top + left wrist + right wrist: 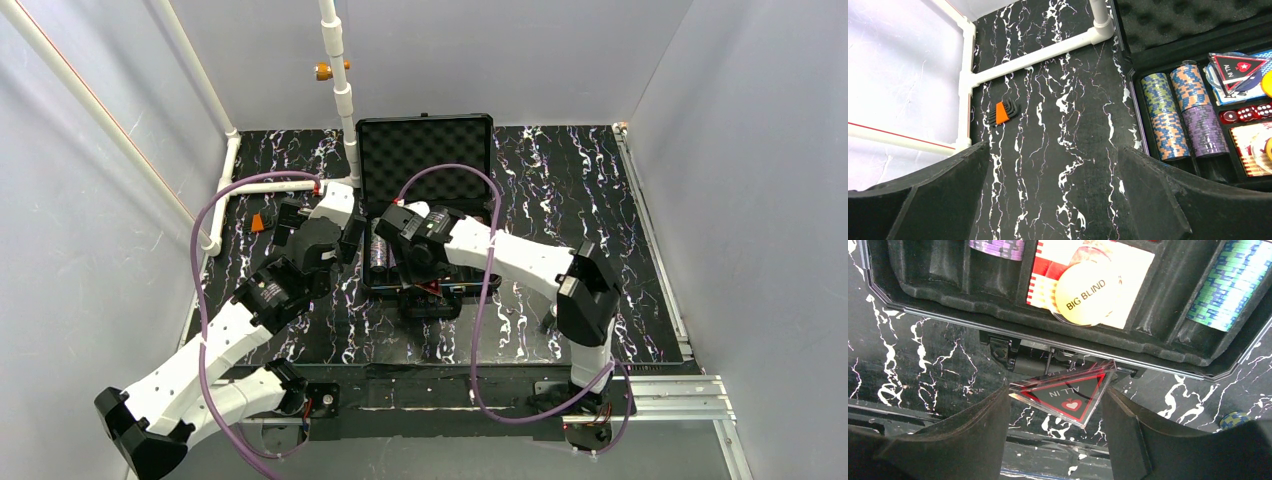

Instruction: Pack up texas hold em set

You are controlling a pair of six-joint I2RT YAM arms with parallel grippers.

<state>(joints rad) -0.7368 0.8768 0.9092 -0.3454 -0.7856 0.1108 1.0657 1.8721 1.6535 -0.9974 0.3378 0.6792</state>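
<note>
The black hard case (480, 200) lies open mid-table, its egg-crate foam lid (425, 150) standing at the back. In the left wrist view, rows of multicoloured chips (1178, 107), red dice (1245, 114) and a clear "ALL IN" triangle (1235, 70) lie in it. The right wrist view shows a yellow "BIG BLIND" disc (1087, 299) on a card deck (1133, 270) and green-blue chips (1230, 287). My right gripper (1055, 407) is shut on a second clear red-edged "ALL IN" triangle (1068, 392), over the case's front handle (1013, 352). My left gripper (1053, 165) is open and empty over the table, left of the case.
A small orange block of hex keys (1003, 112) lies on the table at the far left near the white pipe frame (1038, 55). A loose blue-green chip (1235, 419) lies on the table in front of the case. Grey walls enclose the black marbled table (600, 200).
</note>
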